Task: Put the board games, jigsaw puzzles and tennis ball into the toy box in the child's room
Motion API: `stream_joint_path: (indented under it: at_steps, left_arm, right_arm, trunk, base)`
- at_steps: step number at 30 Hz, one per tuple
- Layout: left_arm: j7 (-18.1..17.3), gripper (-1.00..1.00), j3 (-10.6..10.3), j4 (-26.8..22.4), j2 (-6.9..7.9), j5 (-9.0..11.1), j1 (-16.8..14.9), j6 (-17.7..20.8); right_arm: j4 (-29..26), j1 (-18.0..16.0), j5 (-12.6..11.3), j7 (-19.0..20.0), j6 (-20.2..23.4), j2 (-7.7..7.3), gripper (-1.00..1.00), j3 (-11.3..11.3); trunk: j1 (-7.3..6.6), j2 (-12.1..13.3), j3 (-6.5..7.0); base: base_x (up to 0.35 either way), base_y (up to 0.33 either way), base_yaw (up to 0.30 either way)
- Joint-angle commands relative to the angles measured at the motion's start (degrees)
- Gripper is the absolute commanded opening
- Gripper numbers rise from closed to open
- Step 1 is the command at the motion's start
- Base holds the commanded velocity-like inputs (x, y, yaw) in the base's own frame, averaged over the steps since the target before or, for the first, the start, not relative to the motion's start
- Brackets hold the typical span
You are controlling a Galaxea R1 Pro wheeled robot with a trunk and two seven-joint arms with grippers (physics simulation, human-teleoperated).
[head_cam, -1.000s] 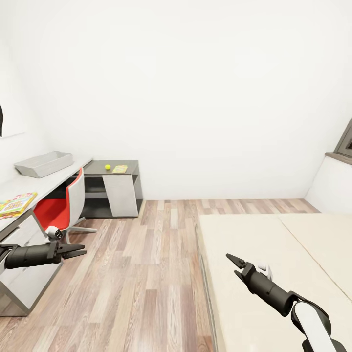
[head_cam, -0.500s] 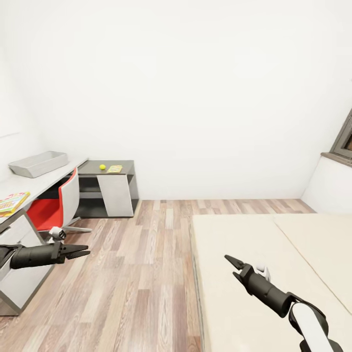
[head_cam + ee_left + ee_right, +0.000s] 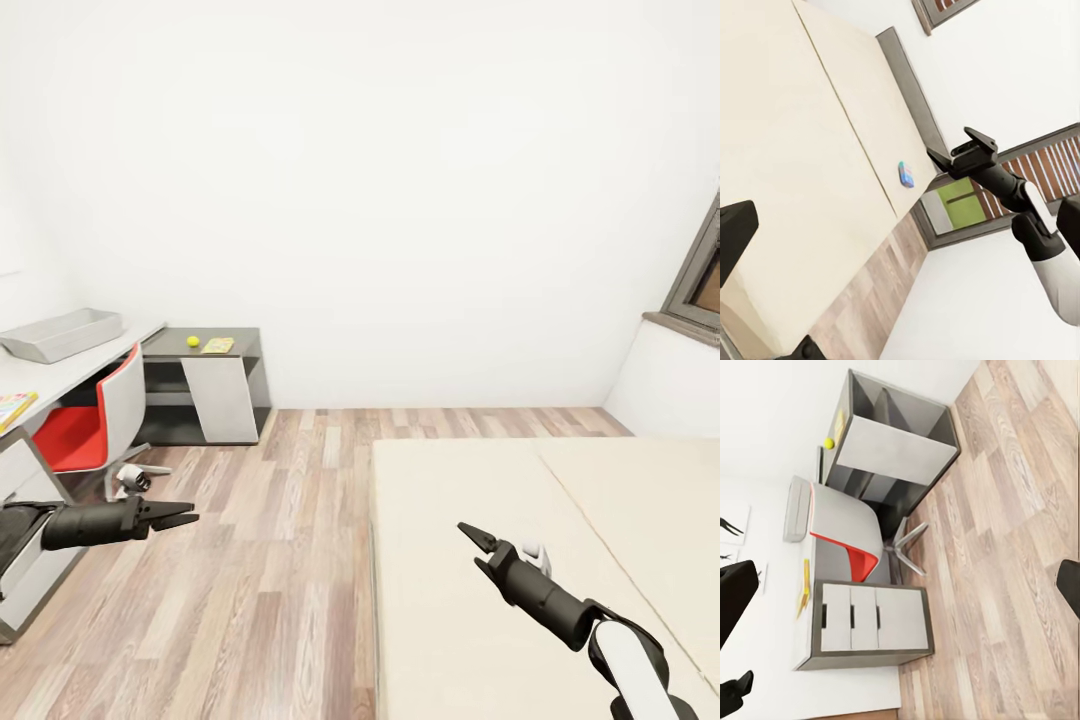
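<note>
A: Where are the toys from here?

B: In the head view the toy box (image 3: 62, 334) sits on the counter (image 3: 25, 372) at about nine o'clock. The tennis ball (image 3: 193, 341) and a small yellow box (image 3: 218, 345) lie on the lower dark section, near ten. One printed box (image 3: 12, 409) pokes in at the frame's edge, beside the red chair (image 3: 88, 425).

A: And the bed (image 3: 520, 560)?

B: It spreads from four to six o'clock. The left wrist view catches a small blue board game (image 3: 906, 174) on the mattress near the headboard (image 3: 912, 88).

A: Are the arms carrying anything?

B: No. The left gripper (image 3: 178, 516) has its jaws spread wide and empty over the floor (image 3: 270, 560); the right gripper (image 3: 474, 541) has its jaws spread and empty above the mattress.

A: So how should the approach go?

B: I'd judge the robot is turning toward the bed. Square the base to the mattress edge, then reach for the blue box with the right arm, jaws wide, closing across its short side.
</note>
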Motion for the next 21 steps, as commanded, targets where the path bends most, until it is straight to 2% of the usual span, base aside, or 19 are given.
stream_joint_path:
  at_steps: [1, 21]
  left_arm:
    - [-0.18, 1.00, -0.29, 0.01, 0.04, 0.22, -0.08, 0.61]
    - [-0.26, 1.00, -0.31, 0.01, -0.10, 0.22, -0.08, 0.61]
  right_arm:
    - [0.02, -0.06, 0.23, 0.33, 0.31, 0.00, 1.00, -0.09]
    - [0.05, -0.06, 0.23, 0.46, 0.36, -0.14, 1.00, -0.10]
  trunk:
    - [0.04, -0.14, -0.13]
    - [0.04, -0.14, -0.13]
  base:
    - [0.000, -0.299, 0.000]
    - [0.000, -0.299, 0.000]
